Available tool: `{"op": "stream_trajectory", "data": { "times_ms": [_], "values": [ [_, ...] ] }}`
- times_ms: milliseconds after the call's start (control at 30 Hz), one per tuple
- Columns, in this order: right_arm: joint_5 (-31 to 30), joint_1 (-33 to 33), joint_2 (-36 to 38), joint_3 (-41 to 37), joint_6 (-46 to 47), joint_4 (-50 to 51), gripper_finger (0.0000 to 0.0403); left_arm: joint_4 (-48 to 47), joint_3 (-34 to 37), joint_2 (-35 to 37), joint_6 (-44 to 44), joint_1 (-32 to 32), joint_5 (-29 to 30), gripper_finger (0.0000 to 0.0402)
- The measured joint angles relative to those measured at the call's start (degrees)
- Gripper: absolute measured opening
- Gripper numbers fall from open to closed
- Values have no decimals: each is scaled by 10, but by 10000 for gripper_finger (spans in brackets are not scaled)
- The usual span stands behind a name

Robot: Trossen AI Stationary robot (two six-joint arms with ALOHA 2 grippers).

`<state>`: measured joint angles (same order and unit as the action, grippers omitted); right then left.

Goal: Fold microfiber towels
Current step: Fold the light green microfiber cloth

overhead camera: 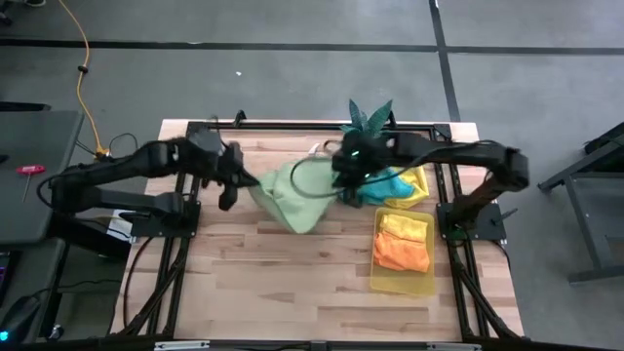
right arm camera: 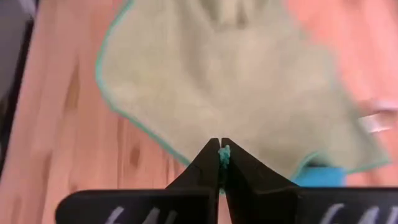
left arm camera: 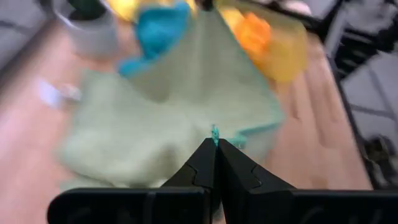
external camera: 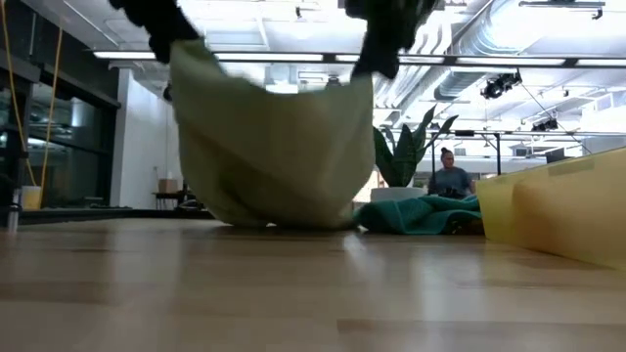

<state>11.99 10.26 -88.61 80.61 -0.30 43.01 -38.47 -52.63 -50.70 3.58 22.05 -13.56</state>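
Dark left tool (left arm camera: 216,144) and right tool (right arm camera: 221,149) each clench a teal-edged corner of one pale green towel (overhead camera: 292,195), which hangs between them above the wooden surface (overhead camera: 273,278) (its lower edge touching). Beside it lies one teal towel (overhead camera: 395,183). One yellow tray (overhead camera: 402,280) holds yellow and orange cloths (overhead camera: 402,252) (count unclear).

Towel (overhead camera: 292,200) between both arms, tray (overhead camera: 403,278) to its right.

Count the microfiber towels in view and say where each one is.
5, others may be hidden. Pale green microfiber towel held up between left gripper and right gripper; teal towel behind it; yellow towel beside that; folded yellow and orange towels in the translucent yellow tray.
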Motion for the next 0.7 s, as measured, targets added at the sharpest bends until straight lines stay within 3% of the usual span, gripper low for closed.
{"op": "stream_trajectory", "data": {
  "times_ms": [233,400,700],
  "values": [
    [-98,22,124,0,68,-53,0,-56,-136,0,-67,101,98,0],
    [-153,47,170,0,80,-68,0,-73,-192,-1,-134,166,138,0],
    [-153,86,167,0,82,-152,0,-76,-217,-2,-223,238,210,0]
  ]
}}
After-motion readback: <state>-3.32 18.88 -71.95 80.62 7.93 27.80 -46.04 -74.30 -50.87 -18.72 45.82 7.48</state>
